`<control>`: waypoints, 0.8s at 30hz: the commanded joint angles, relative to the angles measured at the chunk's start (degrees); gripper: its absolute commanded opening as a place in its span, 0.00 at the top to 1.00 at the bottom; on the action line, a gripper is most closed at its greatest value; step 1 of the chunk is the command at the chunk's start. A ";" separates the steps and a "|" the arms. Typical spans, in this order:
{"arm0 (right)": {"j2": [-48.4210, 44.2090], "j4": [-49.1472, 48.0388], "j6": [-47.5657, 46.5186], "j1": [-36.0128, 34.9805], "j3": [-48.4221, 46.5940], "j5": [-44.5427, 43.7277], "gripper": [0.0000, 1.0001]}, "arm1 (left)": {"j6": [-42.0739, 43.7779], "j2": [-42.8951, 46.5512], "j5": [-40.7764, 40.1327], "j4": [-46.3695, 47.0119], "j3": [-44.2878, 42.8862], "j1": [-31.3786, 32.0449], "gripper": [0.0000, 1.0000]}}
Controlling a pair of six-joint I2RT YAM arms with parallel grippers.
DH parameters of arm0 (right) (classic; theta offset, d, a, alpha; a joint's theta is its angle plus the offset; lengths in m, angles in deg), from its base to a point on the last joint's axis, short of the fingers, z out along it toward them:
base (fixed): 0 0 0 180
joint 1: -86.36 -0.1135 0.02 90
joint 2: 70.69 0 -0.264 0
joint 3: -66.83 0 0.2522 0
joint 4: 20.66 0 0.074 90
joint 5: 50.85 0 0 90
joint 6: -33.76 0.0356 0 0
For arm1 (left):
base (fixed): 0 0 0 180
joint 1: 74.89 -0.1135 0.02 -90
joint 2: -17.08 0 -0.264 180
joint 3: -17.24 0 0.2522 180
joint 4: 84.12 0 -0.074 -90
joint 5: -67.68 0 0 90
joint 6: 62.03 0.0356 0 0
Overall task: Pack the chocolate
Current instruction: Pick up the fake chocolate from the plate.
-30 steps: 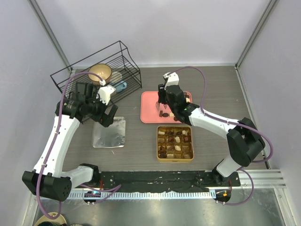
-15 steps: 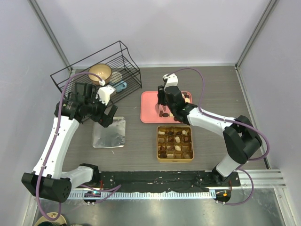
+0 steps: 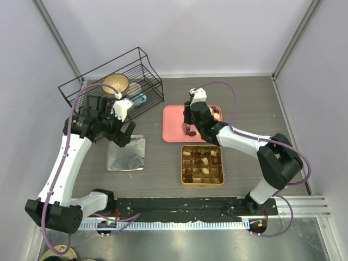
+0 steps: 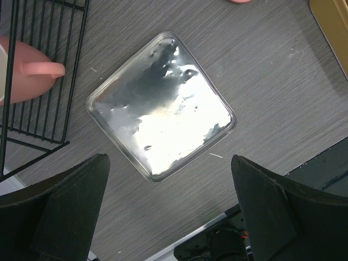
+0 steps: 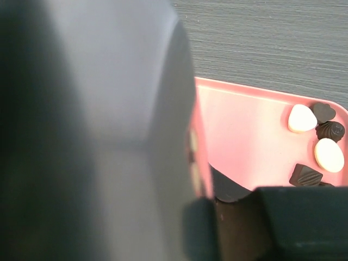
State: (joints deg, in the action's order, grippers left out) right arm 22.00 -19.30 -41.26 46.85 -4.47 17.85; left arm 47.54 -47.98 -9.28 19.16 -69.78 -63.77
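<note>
Left jaws: wide open and empty, hovering over the silver lid (image 4: 160,106) on the desk (image 3: 255,103).
Right jaws: above the pink tray (image 3: 174,122); too blurred to tell their gap or any grip.
Chocolate (image 5: 302,118): a few pieces in the tray's far right corner; many more fill the gold tin (image 3: 202,184) just beside the tray.

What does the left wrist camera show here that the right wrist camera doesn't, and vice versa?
Only left wrist: a shiny silver square tray lying flat, the black wire rack, a corner of the gold tin. Only right wrist: chocolate pieces, cream and dark, clustered at the right of the pink tray. Both: the grey table; a pink sliver at the left wrist view's top edge may be that tray.
</note>
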 commanded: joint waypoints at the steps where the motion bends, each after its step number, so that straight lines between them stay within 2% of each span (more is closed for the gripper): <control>1: -1.19 -1.57 0.22 0.04 -0.47 0.38 0.66 | 0.38 1.16 0.15 -0.06 -0.75 -0.39 0.00; 5: -2.33 -1.05 -2.40 0.04 -3.09 0.12 0.76 | 0.47 1.34 0.06 -0.32 -1.10 -0.39 0.00; 12: -10.76 5.27 -5.40 0.04 -6.53 -2.69 0.81 | 0.55 1.16 -0.03 -0.50 -1.28 -0.30 0.00; 17: -21.30 17.30 -2.95 -0.13 -2.94 -7.43 0.83 | 0.55 1.16 0.23 -0.32 -1.28 -0.39 0.00; 24: -39.13 37.08 6.01 -1.10 2.95 -11.57 0.83 | 0.64 0.90 0.76 0.38 -0.57 -0.39 0.00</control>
State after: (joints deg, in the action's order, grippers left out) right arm -10.61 4.79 -40.97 46.56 -4.43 10.01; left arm 47.76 -47.98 -9.26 18.96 -69.80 -63.77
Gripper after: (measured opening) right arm 0.282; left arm 0.996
